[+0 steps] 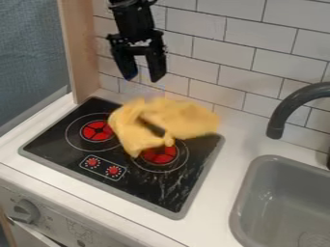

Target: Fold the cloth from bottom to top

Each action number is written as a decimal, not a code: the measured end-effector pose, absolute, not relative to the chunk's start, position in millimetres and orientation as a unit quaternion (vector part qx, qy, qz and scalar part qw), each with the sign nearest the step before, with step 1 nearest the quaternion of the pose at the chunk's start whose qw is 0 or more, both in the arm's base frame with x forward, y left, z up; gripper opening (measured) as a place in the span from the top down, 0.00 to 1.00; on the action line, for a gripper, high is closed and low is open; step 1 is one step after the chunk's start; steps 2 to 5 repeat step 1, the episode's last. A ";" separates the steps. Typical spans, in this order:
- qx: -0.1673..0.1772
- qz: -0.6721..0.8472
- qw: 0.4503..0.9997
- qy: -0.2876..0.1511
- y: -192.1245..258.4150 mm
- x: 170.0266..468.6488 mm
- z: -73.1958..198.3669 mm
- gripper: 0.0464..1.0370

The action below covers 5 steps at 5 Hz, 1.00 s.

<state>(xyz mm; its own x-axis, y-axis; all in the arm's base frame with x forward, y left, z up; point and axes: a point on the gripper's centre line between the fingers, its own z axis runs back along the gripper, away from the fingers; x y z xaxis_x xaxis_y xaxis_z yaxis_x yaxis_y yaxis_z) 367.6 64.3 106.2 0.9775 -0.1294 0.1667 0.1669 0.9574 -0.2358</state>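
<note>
A yellow cloth (pixel 177 118) lies crumpled over the back right part of the black stovetop, partly covering the right red burner. Its right side spreads toward the tiled wall, and a dark gap shows between its folds near the middle. Above the cloth and slightly to its left, the black gripper (pixel 143 77) hangs down in front of the tiles. Its two fingers stand apart with nothing between them, and they do not touch the cloth.
The black stovetop (pixel 58 137) has a grey rim and a second red burner at left. At right are a grey sink (pixel 248 193) and a dark curved faucet (pixel 283 108). A wooden panel (pixel 84 48) stands at the back left.
</note>
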 end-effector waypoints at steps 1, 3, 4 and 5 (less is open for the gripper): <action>-0.124 -0.075 0.986 -0.075 64.6 367.8 106.5 0.04; -0.124 -0.075 0.986 -0.075 64.6 367.8 106.5 0.04; -0.124 -0.075 0.986 -0.075 64.6 367.8 106.5 0.04; -0.124 -0.075 0.986 -0.075 64.6 367.8 106.5 0.04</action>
